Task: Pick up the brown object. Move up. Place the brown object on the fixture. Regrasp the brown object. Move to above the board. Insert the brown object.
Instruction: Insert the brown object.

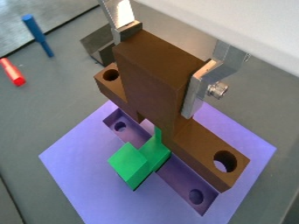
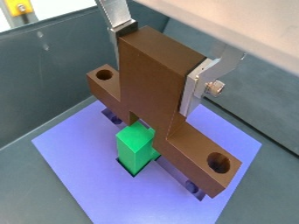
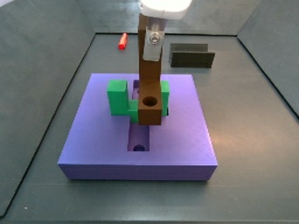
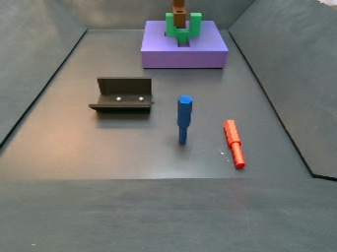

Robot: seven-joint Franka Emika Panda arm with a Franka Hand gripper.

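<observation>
In both wrist views the jaws (image 1: 163,66) (image 2: 162,59) are clamped on the raised block of the bar (image 1: 170,114) (image 2: 158,109), which hangs over the board (image 1: 82,171) (image 2: 82,157) and its green block (image 1: 138,162) (image 2: 136,147).

In a side view the bar (image 3: 149,79) hangs from the jaws above the green block (image 3: 117,98) on the board (image 3: 105,140); the fixture (image 3: 191,57) sits at 1 o'clock.

In a side view the fixture (image 4: 122,95) lies on the counter (image 4: 79,148), a blue peg (image 4: 186,118) at its 3 o'clock, a red peg (image 4: 235,143) beyond.

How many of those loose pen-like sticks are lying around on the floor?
2: a blue stick mid-floor and a red stick beside it, both far from the pincer holding the brown object over the board.
</observation>
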